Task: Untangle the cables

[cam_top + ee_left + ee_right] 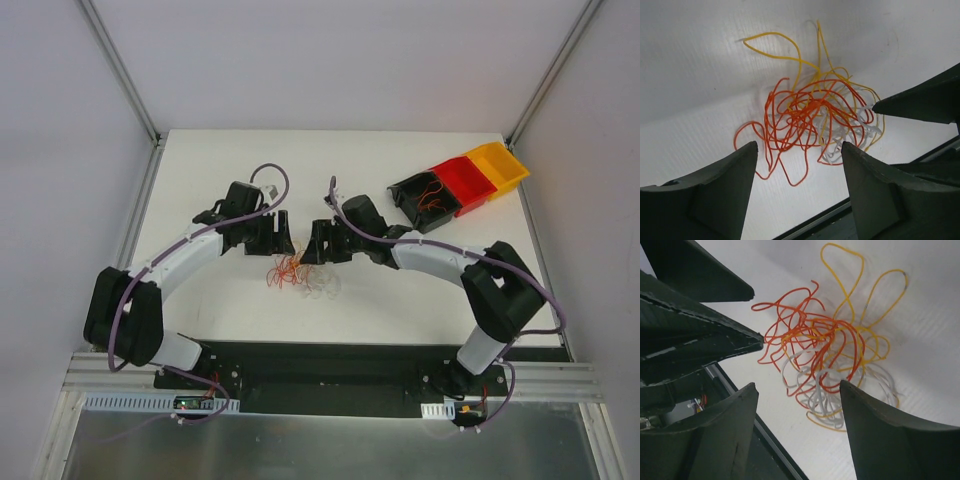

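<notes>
Your open left end effector [799,145] and open right end effector [797,385] crowd the cables [805,110]; grabbing several strands may tighten knots.

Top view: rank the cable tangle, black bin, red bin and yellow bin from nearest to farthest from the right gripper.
1. cable tangle, just beside the right gripper
2. black bin, off to its right
3. red bin, next along
4. yellow bin, far right corner

The left claw [284,241] and right claw [312,246] nearly meet just behind the cables [296,272] tangled on the white table [400,300].
</notes>
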Controlling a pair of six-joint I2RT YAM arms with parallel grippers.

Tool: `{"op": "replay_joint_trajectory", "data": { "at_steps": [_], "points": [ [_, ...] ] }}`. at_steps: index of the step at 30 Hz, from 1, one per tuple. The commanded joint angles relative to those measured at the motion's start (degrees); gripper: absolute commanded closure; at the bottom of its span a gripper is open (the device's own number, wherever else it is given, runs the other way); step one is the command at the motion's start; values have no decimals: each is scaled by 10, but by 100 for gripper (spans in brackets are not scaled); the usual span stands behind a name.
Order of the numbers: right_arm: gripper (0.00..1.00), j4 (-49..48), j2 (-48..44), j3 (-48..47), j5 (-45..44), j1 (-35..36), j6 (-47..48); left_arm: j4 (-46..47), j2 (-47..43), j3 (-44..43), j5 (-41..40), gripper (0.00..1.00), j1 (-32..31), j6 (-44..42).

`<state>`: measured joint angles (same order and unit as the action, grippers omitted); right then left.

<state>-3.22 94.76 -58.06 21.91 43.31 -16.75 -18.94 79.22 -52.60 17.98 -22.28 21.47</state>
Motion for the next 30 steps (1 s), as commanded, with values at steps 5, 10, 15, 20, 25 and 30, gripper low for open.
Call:
{"op": "replay_joint_trajectory", "data": {
  "at_steps": [5, 10, 15, 20, 25, 30],
  "points": [
    [30, -75, 57, -7, -14, 20, -44, 17, 95, -46, 11, 56, 0, 2],
    [42, -43, 93, -20, -57, 37, -38, 15, 70, -33, -7, 100, 0, -7],
    [62, -26, 121, -26, -113, 56, -23, -8, -29, -33, 14, 100, 0, -1],
    [89, -16, 156, -31, -139, 59, -27, -66, -118, -82, 39, 100, 0, -13],
    [93, -16, 162, -21, -146, 58, -17, -90, -165, -138, 49, 100, 0, -22],
    [83, 4, 119, -6, -138, 49, 23, -107, -171, -181, 51, 100, 0, -21]
  ]
}}
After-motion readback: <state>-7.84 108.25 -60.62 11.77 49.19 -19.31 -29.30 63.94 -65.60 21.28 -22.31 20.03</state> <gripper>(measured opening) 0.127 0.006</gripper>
